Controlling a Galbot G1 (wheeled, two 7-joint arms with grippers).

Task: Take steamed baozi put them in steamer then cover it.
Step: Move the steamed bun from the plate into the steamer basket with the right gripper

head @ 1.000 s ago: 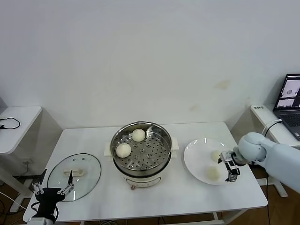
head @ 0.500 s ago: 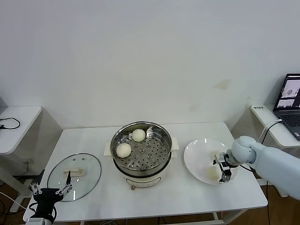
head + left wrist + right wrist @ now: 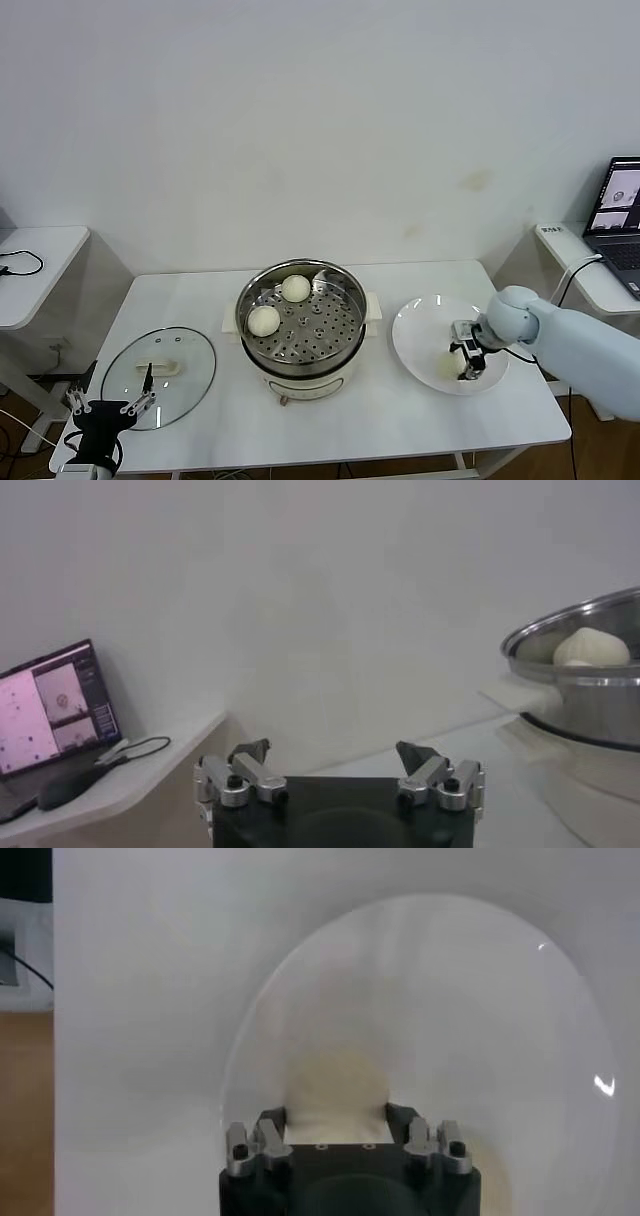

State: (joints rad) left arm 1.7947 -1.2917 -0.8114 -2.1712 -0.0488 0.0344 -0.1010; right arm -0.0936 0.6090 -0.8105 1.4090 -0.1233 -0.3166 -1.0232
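cover (image 3: 158, 376) left of steamer (image 3: 301, 318), plate (image 3: 420, 340) right

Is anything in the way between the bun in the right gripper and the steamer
Nothing visible. The right gripper is closed around a baozi on the plate; bare table separates it from the uncovered steamer.

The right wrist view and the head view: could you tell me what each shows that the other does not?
Only the right wrist view shows close up the right gripper with its fingers either side of a baozi. Only the head view shows the steamer with two buns inside, the cover lying on the table, and the open left gripper. Both show the white plate.
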